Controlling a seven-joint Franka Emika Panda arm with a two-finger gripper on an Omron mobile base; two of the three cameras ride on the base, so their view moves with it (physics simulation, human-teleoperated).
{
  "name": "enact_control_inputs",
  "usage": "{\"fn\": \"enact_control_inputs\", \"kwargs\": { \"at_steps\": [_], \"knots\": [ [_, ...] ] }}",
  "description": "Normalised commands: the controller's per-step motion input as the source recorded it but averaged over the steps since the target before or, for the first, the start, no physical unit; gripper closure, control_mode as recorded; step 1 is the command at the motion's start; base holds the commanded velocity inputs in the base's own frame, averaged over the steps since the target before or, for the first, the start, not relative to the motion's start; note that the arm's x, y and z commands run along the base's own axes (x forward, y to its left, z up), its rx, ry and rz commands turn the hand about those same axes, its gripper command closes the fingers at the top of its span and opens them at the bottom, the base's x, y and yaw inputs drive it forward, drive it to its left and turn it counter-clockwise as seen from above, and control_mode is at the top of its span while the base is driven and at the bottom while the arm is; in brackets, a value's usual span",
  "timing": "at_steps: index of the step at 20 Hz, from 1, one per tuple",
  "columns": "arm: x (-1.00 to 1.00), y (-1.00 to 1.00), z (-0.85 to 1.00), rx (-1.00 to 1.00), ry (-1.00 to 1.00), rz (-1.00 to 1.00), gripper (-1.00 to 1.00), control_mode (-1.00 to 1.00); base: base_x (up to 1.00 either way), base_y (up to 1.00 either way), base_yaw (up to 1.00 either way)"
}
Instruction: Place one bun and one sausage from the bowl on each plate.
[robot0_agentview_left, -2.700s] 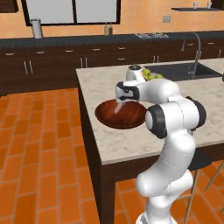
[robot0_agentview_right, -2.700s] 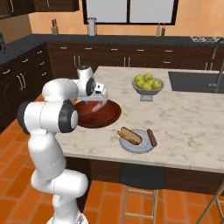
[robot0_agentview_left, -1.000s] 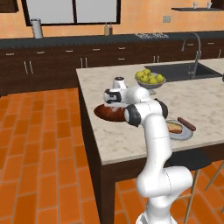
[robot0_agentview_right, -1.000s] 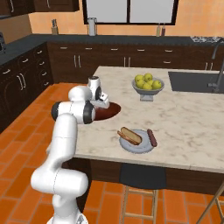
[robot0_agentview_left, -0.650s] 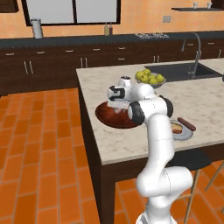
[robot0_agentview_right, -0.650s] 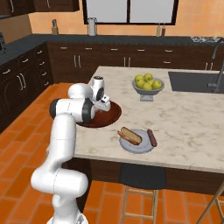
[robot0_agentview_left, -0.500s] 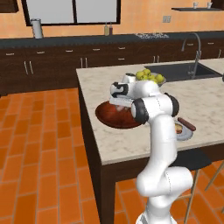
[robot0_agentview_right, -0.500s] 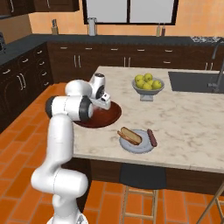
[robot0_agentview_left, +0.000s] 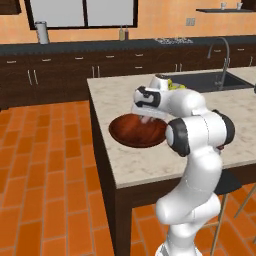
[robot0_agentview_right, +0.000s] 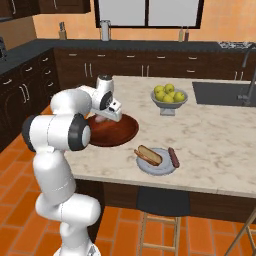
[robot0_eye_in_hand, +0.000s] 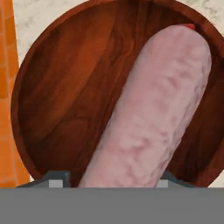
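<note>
The dark reddish-brown wooden bowl (robot0_agentview_left: 131, 134) (robot0_agentview_right: 120, 131) (robot0_eye_in_hand: 65, 87) sits near the island's left edge. My gripper (robot0_agentview_left: 145, 117) (robot0_agentview_right: 103, 119) (robot0_eye_in_hand: 112, 181) hangs just above it, pointing down. It is shut on a pale pink sausage (robot0_eye_in_hand: 153, 113) (robot0_agentview_right: 101, 120), which runs lengthwise away from the fingers over the bowl's bare wood. The pale grey plate (robot0_agentview_right: 159, 169) lies near the front edge with a bun (robot0_agentview_right: 148, 155) and a dark sausage (robot0_agentview_right: 173, 156) on it. The tan plate is out of view.
A grey pedestal bowl of yellow-green apples (robot0_agentview_right: 169, 98) (robot0_agentview_left: 173, 85) stands behind the plate. A sink with a tap (robot0_agentview_right: 248, 80) (robot0_agentview_left: 220, 55) is set in the island's far right. A stool (robot0_agentview_right: 159, 202) stands under the front edge. Orange tiled floor lies left of the island.
The arm has folded back, its elbow swinging toward the base. The hand, which was low at the bowl's rim, now sits slightly higher over the bowl with the sausage in it.
</note>
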Motion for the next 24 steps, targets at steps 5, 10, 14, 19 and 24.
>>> {"fn": "enact_control_inputs", "kwargs": {
  "at_steps": [5,10,14,19,24],
  "knots": [
    [-0.79,-0.03,0.56,0.00,0.21,0.00,1.00,-1.00,0.00,0.00,0.00],
    [-0.13,0.00,0.09,0.00,0.04,0.00,1.00,1.00,-0.40,-0.28,0.00],
    [0.00,0.00,0.00,0.00,0.00,0.00,1.00,1.00,-0.04,-0.96,0.00],
    [0.00,0.00,0.00,0.00,0.00,0.00,1.00,1.00,0.00,-1.00,0.00],
    [0.00,0.00,0.00,0.00,0.00,0.00,1.00,1.00,0.00,-1.00,0.00]
  ]
}}
